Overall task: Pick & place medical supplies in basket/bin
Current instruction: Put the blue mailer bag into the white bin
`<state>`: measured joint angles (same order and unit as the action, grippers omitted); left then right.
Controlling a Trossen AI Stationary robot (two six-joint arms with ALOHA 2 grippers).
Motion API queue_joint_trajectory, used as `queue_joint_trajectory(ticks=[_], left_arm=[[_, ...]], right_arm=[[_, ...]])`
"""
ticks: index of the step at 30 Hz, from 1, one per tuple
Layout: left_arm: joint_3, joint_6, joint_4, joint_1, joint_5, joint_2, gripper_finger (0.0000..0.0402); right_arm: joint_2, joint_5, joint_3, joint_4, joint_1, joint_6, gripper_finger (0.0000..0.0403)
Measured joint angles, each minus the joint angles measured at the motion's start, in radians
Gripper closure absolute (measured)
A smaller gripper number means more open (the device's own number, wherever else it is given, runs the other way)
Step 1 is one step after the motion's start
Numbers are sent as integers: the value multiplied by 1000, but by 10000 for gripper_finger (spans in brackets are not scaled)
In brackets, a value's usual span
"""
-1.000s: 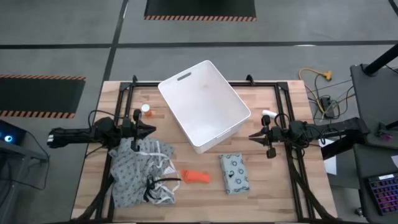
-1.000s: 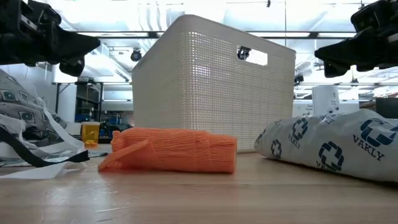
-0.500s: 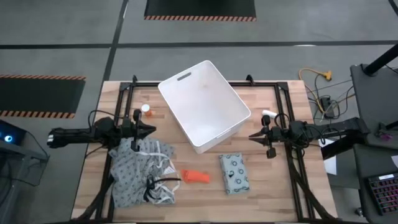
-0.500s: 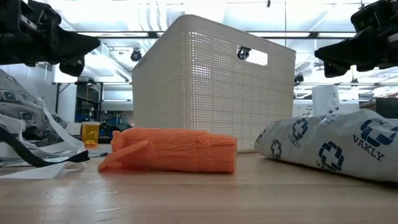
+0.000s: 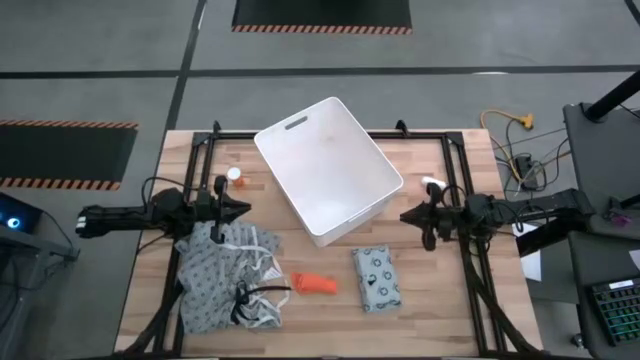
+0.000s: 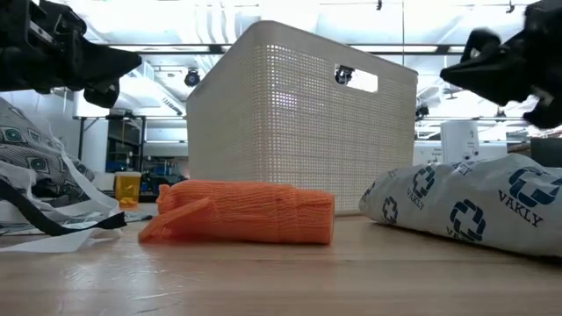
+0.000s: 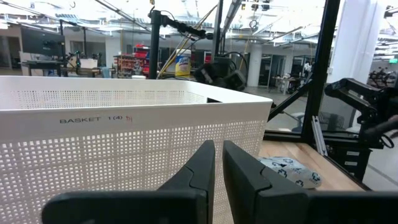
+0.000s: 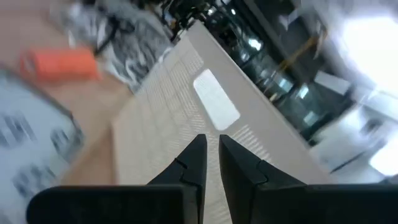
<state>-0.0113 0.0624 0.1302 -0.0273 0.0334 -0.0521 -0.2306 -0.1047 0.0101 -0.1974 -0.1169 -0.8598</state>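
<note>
Left gripper (image 5: 243,208): fingers pressed together, beside basket (image 5: 327,168).
Right gripper (image 5: 404,217): fingers together, packet (image 5: 376,278) nearby, apart.

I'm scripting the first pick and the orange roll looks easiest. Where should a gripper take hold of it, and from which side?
Probably from straight above, fingers across the middle of the orange roll. It lies flat on the table, long axis running left to right, open wood on its near and far sides. Avoid its left end, close to the patterned cloth. The left gripper, fingers shut, hangs nearer than the right gripper.
</note>
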Motion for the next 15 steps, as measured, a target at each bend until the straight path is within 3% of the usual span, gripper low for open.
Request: queue_joint_trajectory(ticks=[4,6,9,12,15], left_arm=[[0,0,0,0,0,0,387],[0,0,0,0,0,0,387],[0,0,0,0,0,0,387],[0,0,0,0,0,0,387],[0,0,0,0,0,0,387]], right_arm=[[-1,0,0,-31,0,-222,369],[0,18,0,-32,0,-227,369],[-3,88,0,-28,-1,-11,369],[-6,160,0,-30,-1,354,369],[-7,154,0,-30,-1,673,369]])
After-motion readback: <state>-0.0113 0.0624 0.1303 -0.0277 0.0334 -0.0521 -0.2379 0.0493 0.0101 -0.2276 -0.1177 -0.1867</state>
